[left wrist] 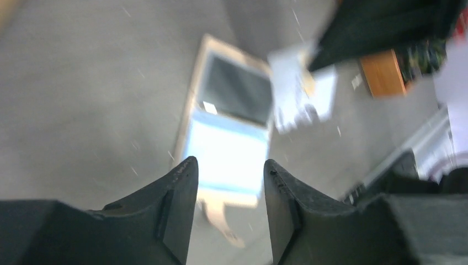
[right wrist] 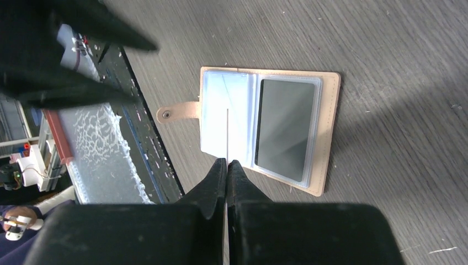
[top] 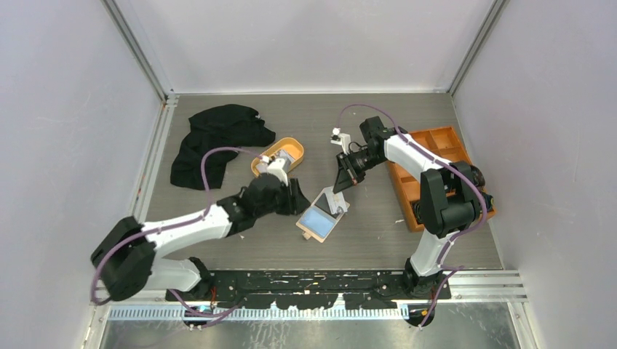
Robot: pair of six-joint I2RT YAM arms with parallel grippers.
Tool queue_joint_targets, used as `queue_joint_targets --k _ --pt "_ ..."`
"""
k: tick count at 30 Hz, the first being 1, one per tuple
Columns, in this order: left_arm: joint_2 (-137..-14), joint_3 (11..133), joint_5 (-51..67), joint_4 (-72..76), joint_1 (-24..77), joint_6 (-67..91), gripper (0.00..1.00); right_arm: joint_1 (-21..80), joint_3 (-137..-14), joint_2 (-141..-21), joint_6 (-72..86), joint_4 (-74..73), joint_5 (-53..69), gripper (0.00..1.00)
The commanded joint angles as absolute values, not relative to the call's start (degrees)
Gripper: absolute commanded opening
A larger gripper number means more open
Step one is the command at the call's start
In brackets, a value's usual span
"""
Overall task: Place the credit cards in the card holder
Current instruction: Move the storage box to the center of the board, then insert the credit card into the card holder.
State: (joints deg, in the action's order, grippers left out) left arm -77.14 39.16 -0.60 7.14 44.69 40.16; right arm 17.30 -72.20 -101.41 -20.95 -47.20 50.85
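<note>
The card holder (top: 317,222) lies open on the table, beige outside and pale blue-grey inside, with its snap tab toward the near edge. In the right wrist view (right wrist: 329,121) one pocket holds a dark card. My right gripper (top: 340,183) is shut on a whitish credit card (top: 329,201) and holds it just above the holder's far side. The card is seen edge-on (right wrist: 227,132) between my shut jaws (right wrist: 227,163). My left gripper (top: 300,200) is open and empty beside the holder's left edge. In the blurred left wrist view its jaws (left wrist: 229,165) frame the holder (left wrist: 232,110) and the held card (left wrist: 298,88).
An orange oval tray (top: 279,156) stands just behind the left gripper. A black cloth (top: 215,142) lies at the back left. An orange compartmented box (top: 429,171) stands on the right under the right arm. Walls close in the table on three sides.
</note>
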Motion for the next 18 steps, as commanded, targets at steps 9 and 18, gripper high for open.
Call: queue_joint_targets --k 9,18 --pt "-69.1 42.8 -32.5 -29.2 67.6 76.5 0.53 17.3 -73.8 -100.4 -20.9 -47.4 51.9 0.01" --pt "-84.6 54.9 -33.9 -37.4 71.3 85.4 0.54 17.3 -73.9 -99.9 -21.1 -48.0 51.4 0.01"
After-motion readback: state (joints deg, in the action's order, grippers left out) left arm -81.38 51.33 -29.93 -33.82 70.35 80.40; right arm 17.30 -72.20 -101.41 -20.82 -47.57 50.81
